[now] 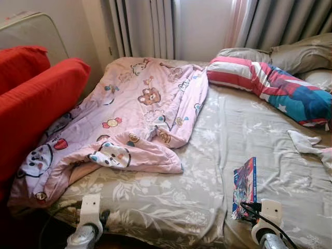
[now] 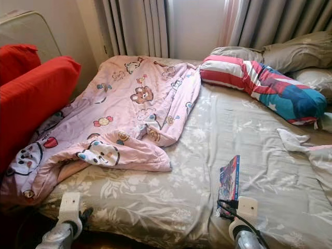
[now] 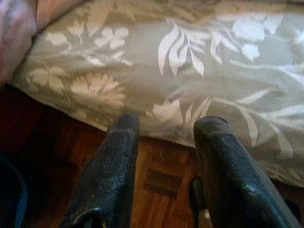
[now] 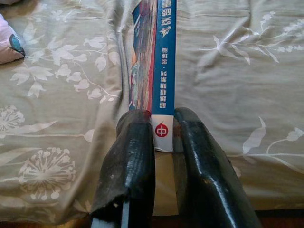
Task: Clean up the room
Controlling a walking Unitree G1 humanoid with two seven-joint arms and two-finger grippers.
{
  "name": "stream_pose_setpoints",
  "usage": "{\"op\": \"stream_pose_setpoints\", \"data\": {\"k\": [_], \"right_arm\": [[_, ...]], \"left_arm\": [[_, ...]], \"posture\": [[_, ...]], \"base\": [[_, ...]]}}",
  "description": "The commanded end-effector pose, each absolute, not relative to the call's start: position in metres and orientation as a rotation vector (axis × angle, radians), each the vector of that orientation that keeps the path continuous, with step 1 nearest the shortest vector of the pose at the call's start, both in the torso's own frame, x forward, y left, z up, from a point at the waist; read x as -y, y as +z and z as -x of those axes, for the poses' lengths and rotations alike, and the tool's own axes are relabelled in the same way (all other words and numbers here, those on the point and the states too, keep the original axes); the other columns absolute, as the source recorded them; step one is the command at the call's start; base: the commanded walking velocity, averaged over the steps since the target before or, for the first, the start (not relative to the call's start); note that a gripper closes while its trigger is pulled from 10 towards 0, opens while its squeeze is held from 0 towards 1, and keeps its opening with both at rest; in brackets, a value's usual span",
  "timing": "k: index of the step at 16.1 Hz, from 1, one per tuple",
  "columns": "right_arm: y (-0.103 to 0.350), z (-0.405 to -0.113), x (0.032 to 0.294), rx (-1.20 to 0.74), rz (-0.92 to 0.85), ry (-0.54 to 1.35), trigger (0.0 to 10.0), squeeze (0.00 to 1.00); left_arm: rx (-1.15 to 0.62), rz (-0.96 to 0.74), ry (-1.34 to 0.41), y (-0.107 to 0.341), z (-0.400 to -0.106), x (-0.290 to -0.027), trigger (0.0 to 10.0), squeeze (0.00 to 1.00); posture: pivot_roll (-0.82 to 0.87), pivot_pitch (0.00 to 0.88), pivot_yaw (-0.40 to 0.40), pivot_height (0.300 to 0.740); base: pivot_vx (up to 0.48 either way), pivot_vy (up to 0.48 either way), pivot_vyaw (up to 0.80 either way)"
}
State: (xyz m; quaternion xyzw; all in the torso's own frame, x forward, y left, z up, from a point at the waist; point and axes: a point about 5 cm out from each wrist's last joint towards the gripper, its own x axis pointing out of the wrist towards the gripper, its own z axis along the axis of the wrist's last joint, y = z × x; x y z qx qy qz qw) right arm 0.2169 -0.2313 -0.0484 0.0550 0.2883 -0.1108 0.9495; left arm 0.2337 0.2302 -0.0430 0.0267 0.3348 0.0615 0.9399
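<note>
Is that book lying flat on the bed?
No. The book stands on edge, spine up, pinched by the right gripper over the bedsheet.

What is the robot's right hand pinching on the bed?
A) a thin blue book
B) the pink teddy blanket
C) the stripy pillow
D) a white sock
A: the right gripper has its two black fingers closed on the spine of the thin blue book, which stands on edge on the grey flowery sheet.

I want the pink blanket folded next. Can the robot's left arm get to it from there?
Probably yes. The left gripper hangs open at the bed's near edge, and the pink blanket lies just beyond it, with only bare sheet between.
</note>
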Motion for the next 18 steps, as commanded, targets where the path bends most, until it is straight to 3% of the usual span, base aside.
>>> {"op": "stream_pose_setpoints", "data": {"k": [1, 7, 13, 18], "right_arm": [[-0.040, -0.226, 0.234, -0.521, -0.105, -0.230, 10.0, 0.00], [-0.036, -0.231, 0.234, -0.506, -0.112, -0.245, 10.0, 0.00], [-0.033, -0.235, 0.236, -0.491, -0.119, -0.264, 10.0, 0.00], [-0.029, -0.241, 0.235, -0.461, -0.122, -0.269, 10.0, 0.00]], "left_arm": [[-0.737, -0.066, 0.138, -0.050, -0.224, -0.232, 10.0, 0.00], [-0.760, -0.080, 0.144, -0.053, -0.220, -0.233, 10.0, 0.00], [-0.759, -0.046, 0.162, -0.053, -0.220, -0.232, 10.0, 0.00], [-0.769, -0.059, 0.158, -0.055, -0.218, -0.231, 10.0, 0.00]], "posture": [[0.07, 0.000, 0.020, 0.740], [0.07, 0.000, 0.019, 0.740], [0.07, 0.000, 0.011, 0.740], [0.07, 0.003, 0.009, 0.740]], "base": [[0.000, 0.000, 0.00], [0.000, -0.046, 0.00], [0.000, -0.047, -0.75], [0.000, -0.055, 0.00]]}}
